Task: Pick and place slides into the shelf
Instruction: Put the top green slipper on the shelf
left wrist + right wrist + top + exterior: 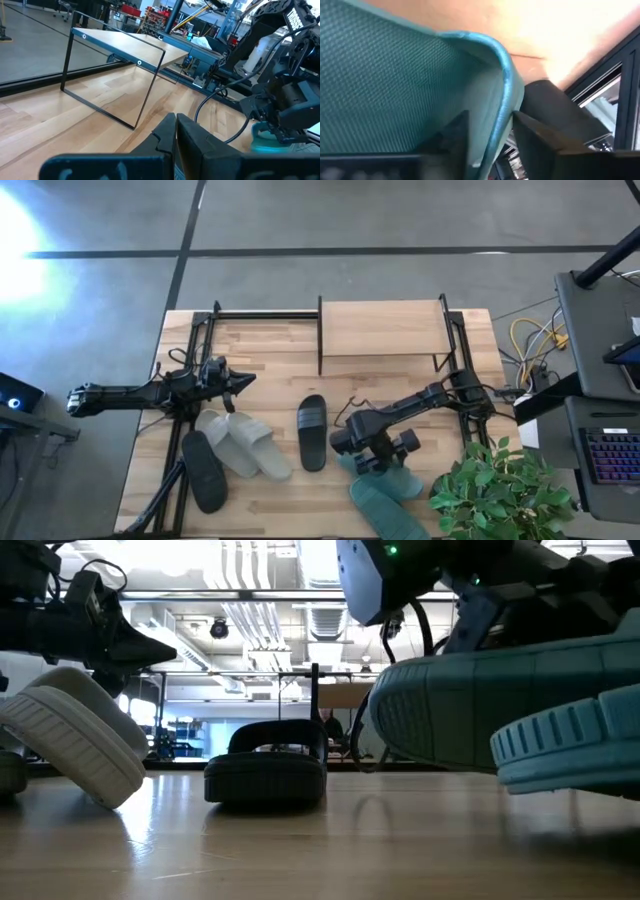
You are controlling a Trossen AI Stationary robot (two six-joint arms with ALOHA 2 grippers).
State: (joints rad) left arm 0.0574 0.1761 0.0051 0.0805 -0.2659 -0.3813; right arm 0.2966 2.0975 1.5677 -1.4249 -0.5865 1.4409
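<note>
My right gripper (372, 458) reaches down onto a teal-green slide (392, 477) near the table's right front and is shut on it. The second teal-green slide (388, 510) lies partly under it, nearer the front edge. In the low view the held slide (500, 700) sits tilted against the other one (570, 745). Two light grey slides (245, 442) lie overlapping at left centre, one black slide (204, 470) beside them and one black slide (313, 431) flat at mid-table. The shelf (382, 328) stands at the far edge. My left gripper (236, 380) hovers shut above the grey slides. My right gripper pinches the teal-green slide's raised side rim (504, 85). One finger (454, 136) is on the textured footbed side and the other finger (540, 142) is outside the rim. It comes from above, pointing down. The slide is tilted, with its lower part on the second teal-green slide.
A potted plant (495, 485) crowds the table's right front corner beside the teal-green slides. Black arm frames (195, 345) run along both table sides. Cables (530, 340) and a keyboard (612, 455) lie off the table at right. Bare wood (290, 375) lies in front of the shelf.
</note>
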